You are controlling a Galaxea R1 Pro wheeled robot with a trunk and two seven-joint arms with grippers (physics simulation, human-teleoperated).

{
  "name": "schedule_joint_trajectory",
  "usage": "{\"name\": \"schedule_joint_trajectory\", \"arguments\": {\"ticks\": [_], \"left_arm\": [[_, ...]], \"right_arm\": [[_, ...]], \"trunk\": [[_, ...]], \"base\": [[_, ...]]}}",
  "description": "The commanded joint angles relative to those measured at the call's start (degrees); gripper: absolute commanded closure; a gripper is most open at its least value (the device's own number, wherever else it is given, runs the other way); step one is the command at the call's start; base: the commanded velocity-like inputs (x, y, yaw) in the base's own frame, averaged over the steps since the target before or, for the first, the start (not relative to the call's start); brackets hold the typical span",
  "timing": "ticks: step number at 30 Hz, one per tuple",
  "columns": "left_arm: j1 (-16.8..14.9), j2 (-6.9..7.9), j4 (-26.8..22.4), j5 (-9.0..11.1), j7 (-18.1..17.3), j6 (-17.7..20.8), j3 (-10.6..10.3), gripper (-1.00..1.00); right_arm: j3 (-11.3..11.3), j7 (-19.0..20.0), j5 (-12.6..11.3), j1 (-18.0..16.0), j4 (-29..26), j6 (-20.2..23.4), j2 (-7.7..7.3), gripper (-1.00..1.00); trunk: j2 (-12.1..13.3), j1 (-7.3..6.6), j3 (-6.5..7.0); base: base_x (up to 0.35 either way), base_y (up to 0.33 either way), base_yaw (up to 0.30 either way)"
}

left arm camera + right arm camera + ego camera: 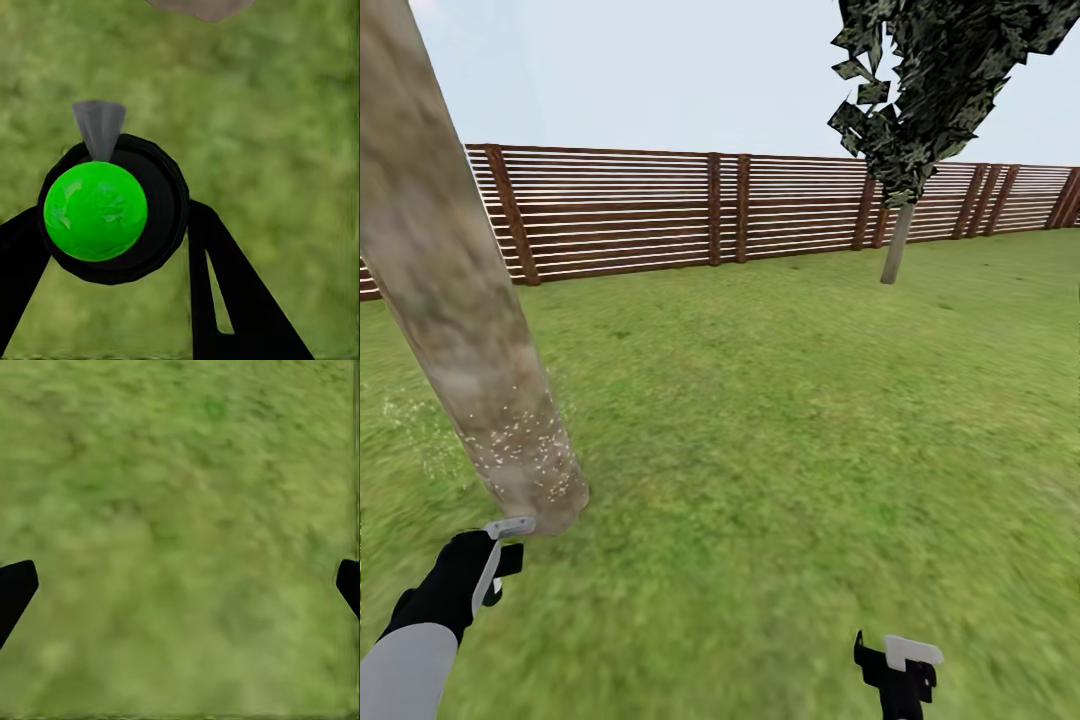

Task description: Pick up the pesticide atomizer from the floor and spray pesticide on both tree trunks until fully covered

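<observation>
Left tool [120,247]: closed on the pesticide atomizer [112,208], black fingers [225,285] on either side of the dark round body; top face bright green in the left wrist view, grey spray cone [98,127] issuing from its far edge. In the head view, left tool [495,560] low over the grass, its own pale end at the base of the near tree trunk [460,300].

Right tool [900,670]: open, empty, fingertips [15,589] set wide apart over bare grass [180,525]; well to the right of the left tool.

Near tree trunk: thick, mottled grey-brown, just ahead of the left tool, leaning in the head view; pale specks scattered over its lower part.

Lawn [780,400]: green, spreading ahead of both tools.

Second tree [920,110]: far ahead of the right tool, slim pale trunk under a ragged dark crown.

Fence [660,210]: brown horizontal slats, beyond the lawn, farthest from both tools.
</observation>
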Motion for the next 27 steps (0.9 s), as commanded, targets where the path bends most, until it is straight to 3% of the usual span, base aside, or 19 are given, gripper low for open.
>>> {"name": "schedule_joint_trajectory", "arguments": {"ticks": [1, 3, 4, 5, 6, 9, 10, 11, 12, 14, 16, 18, 20, 21, 23, 24, 27], "left_arm": [[-0.04, -0.02, 0.13, -0.45, -0.27, 0.18, 0.09, 1.0], [-0.04, 0.05, 0.5, -0.36, -0.73, -0.53, 0.05, 1.0], [-0.02, 0.05, 1.34, -0.38, -0.89, -2.83, -0.05, 1.0], [-0.04, -0.22, 5.08, -0.55, -2.22, -9.21, -0.57, 1.0], [-0.04, -0.26, 5.69, -0.61, -3.83, -10.21, -1.24, 1.0], [0.01, 0.18, 7.16, -0.87, -13.81, -14.73, -7.91, 1.0], [-0.02, 0.42, 9.02, -1.51, -19.1, -18.69, -11.89, 1.0], [-0.08, 0.6, 10.38, -3.5, -24.04, -21.33, -15.81, 1.0], [-0.1, 0.83, 10.84, -5.28, -27.07, -22.32, -17.79, 1.0], [-0.12, 1.55, 11.2, -9.13, -33.64, -23.27, -19.57, 1.0], [-0.31, 2.52, 11.3, -15.34, -42.55, -26.14, -20.04, 1.0], [-0.74, 3.22, 11.32, -23.75, -53.45, -28.15, -19.84, 1.0], [-0.92, 3.35, 11.17, -26.8, -59.76, -28.49, -19.84, 1.0], [-0.96, 3.39, 11.12, -27.67, -62.88, -28.5, -19.93, 1.0], [-0.98, 3.23, 11.02, -29.07, -66.36, -28.46, -20.08, 1.0], [-0.98, 2.76, 10.82, -30.95, -67.41, -28.24, -20.14, 1.0], [-1.0, 2.1, 10.59, -34.39, -67.92, -28.01, -20.05, 1.0]], "right_arm": [[-0.46, -0.16, 0.55, -0.04, 0.02, -0.14, -0.05, -1.0], [-0.46, -0.17, 0.55, -0.04, 0.05, -0.14, -0.15, -1.0], [-0.42, -0.17, 0.55, -0.04, 0.07, -0.14, -0.12, -1.0], [-0.39, -0.1, 0.63, -0.04, 0.15, -0.04, 0.06, -1.0], [-0.38, -0.09, 0.6, -0.04, 0.13, -0.04, 0.11, -1.0], [-0.3, -0.04, 0.93, -0.04, -0.37, -0.11, -0.06, -1.0], [1.61, 0.33, 2.72, -0.08, -1.03, -0.14, -0.18, -1.0], [6.15, 1.96, 6.71, -0.1, -4.28, -0.04, -0.23, -1.0], [9.03, 4.4, 9.38, -0.1, -7.41, 0.11, -0.25, -1.0], [11.7, 14.08, 12.43, -0.06, -12.8, 2.13, -0.26, -1.0], [12.45, 28.25, 13.35, -0.88, -16.31, 8.53, -0.49, -1.0], [12.74, 39.87, 13.65, -2.67, -19.72, 12.79, -0.87, -1.0], [12.9, 45.79, 14.43, -3.15, -21.98, 13.65, -0.94, -1.0], [13.04, 50.36, 16.02, -3.26, -22.96, 13.86, -0.82, -1.0], [13.13, 57.66, 19.02, -3.34, -25.12, 14.03, -0.61, -1.0], [13.2, 60.6, 20.0, -3.37, -27.39, 14.12, -0.45, -1.0], [13.35, 61.96, 20.49, -3.37, -29.12, 14.24, 0.14, -1.0]], "trunk": [[-0.02, -0.04, -0.05], [-0.02, -0.04, -0.05], [-0.02, -0.04, -0.05], [-0.02, -0.04, -0.05], [-0.02, -0.04, -0.05], [-0.02, -0.04, -0.05], [-0.02, -0.04, -0.05], [-0.02, -0.04, -0.05], [-0.02, -0.04, -0.05], [-0.02, -0.04, -0.05], [-0.02, -0.04, -0.05], [-0.02, -0.04, -0.05], [-0.02, -0.04, -0.05], [-0.02, -0.04, -0.05], [-0.02, -0.04, -0.05], [-0.02, -0.04, -0.05], [-0.02, -0.04, -0.05]], "base": [[-0.098, -0.048, 0.0], [-0.038, -0.018, 0.0], [-0.01, -0.005, 0.0], [-0.001, -0.001, 0.0], [0.0, 0.0, 0.0], [0.0, 0.0, 0.0], [0.0, 0.0, 0.0], [0.0, 0.0, 0.0], [0.0, 0.0, 0.0], [0.0, 0.0, 0.0], [0.0, 0.0, 0.0], [0.0, 0.0, 0.0], [0.0, 0.0, 0.0], [0.0, 0.0, 0.0], [0.0, 0.0, 0.0], [0.0, 0.0, 0.0], [0.0, 0.0, 0.0]]}}
